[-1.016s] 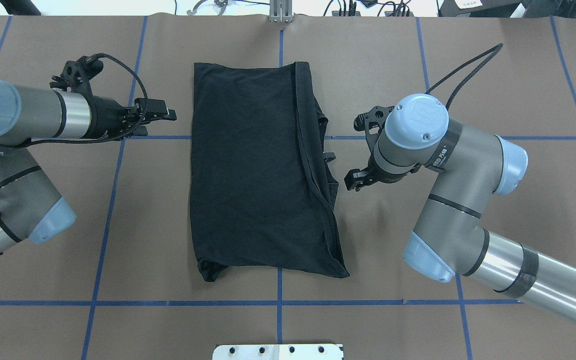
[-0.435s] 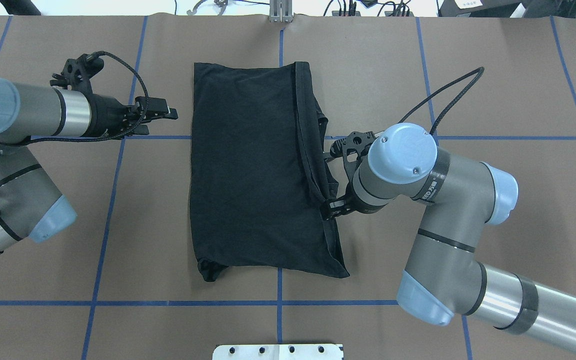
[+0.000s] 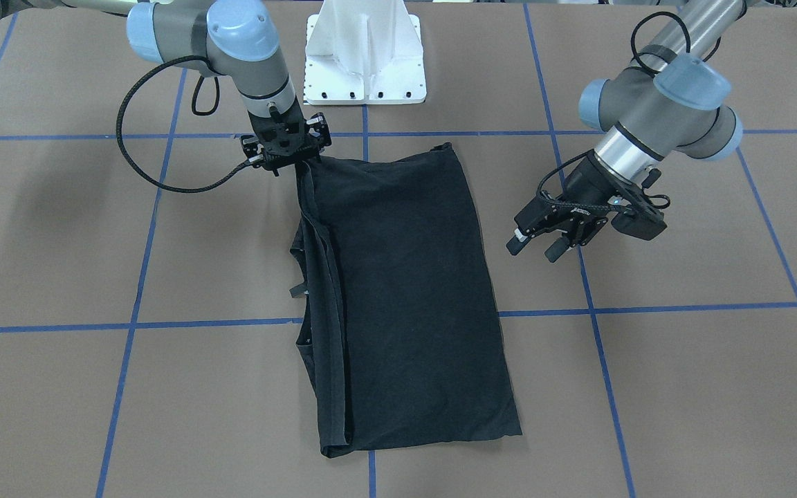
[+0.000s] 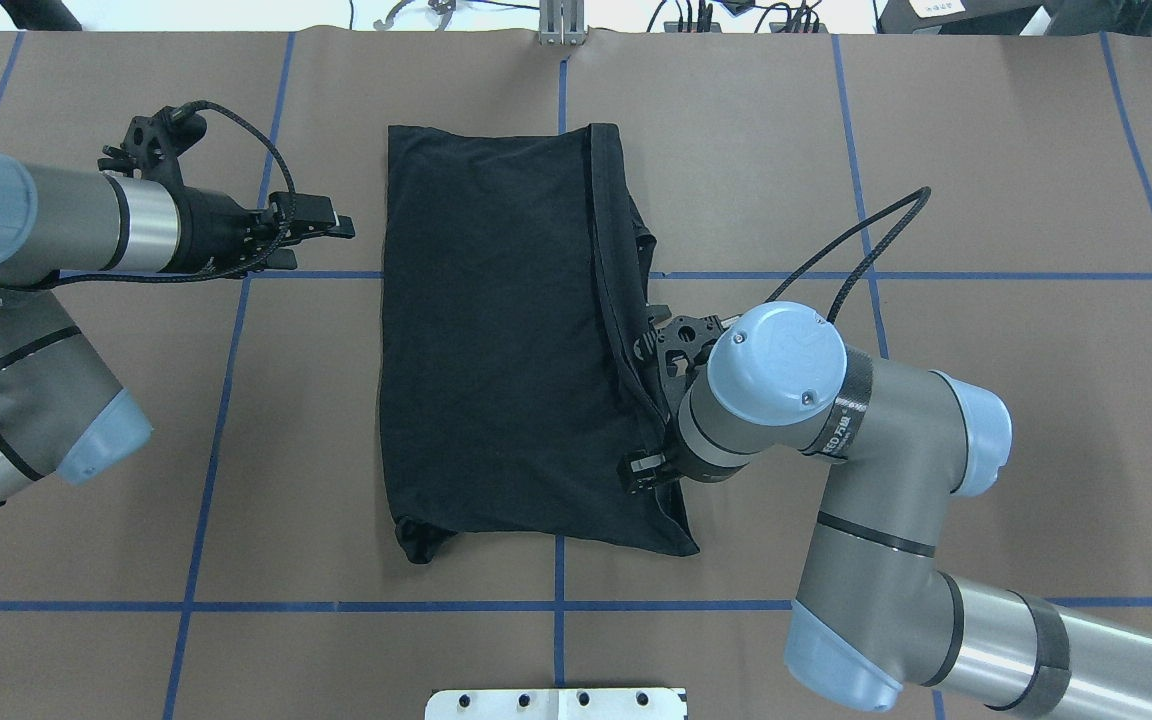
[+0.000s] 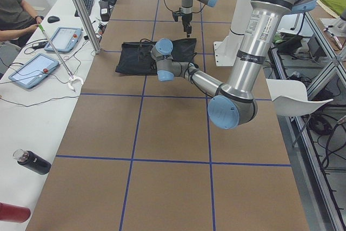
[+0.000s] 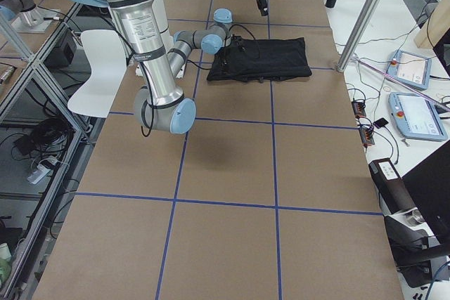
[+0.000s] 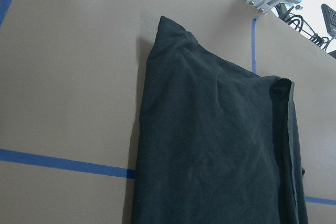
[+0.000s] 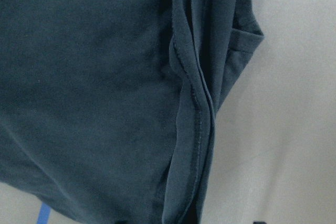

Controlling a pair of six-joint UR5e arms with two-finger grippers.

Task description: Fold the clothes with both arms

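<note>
- T-shirt is lying flat mid-tabletop, folded into a long strip with the plain black side showing — doubled hems are running along its right edge.
- Right gripper is pointing down at the strip's near-right corner; its fingers are hiding under the wrist, so I cannot tell whether they are spread or pinching.
- Left gripper is hovering just beside the left edge, apart from the cloth — fingers spread, holding nothing.
</note>
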